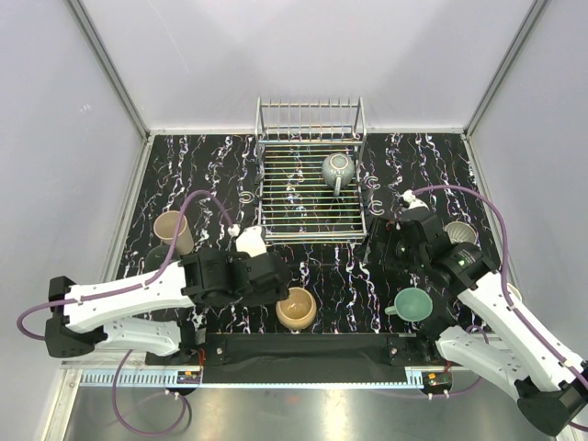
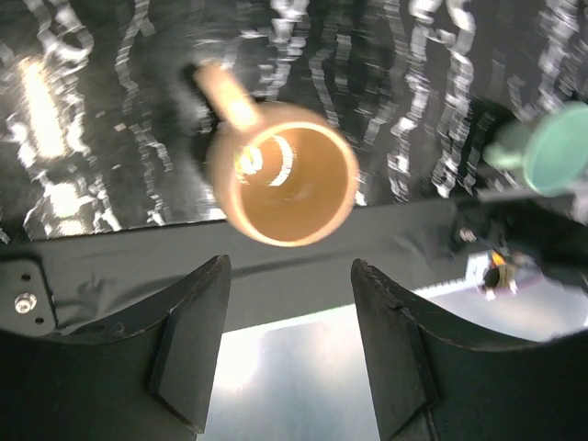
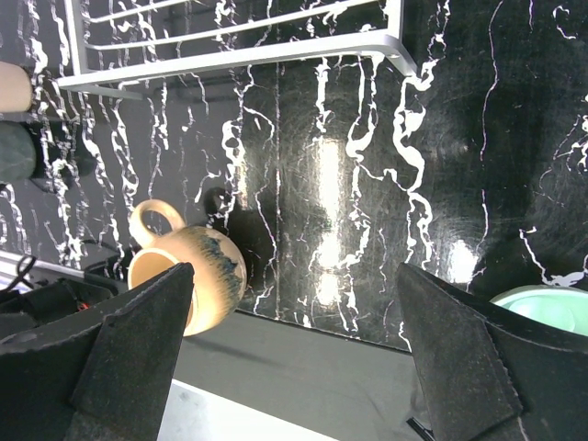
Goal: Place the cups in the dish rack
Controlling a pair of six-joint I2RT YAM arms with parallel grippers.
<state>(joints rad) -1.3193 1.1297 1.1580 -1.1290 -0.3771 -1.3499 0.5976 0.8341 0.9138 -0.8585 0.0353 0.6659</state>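
The silver wire dish rack (image 1: 276, 197) stands at the back middle, with a grey-green cup (image 1: 338, 168) lying in it. A tan mug (image 1: 297, 309) stands upright near the front edge; it also shows in the left wrist view (image 2: 280, 175) and in the right wrist view (image 3: 184, 271). My left gripper (image 1: 281, 286) is open and empty just left of this mug, its fingers (image 2: 193, 331) short of the rim. My right gripper (image 1: 377, 253) is open and empty over bare table right of the rack. A teal cup (image 1: 412, 304) stands in front of the right gripper.
A beige cup (image 1: 173, 231) and a dark cup (image 1: 158, 257) stand at the left. A whitish cup (image 1: 459, 234) sits at the right behind the right arm. A black strip (image 1: 303, 347) runs along the table's front edge. The rack's front corner (image 3: 390, 46) is near the right gripper.
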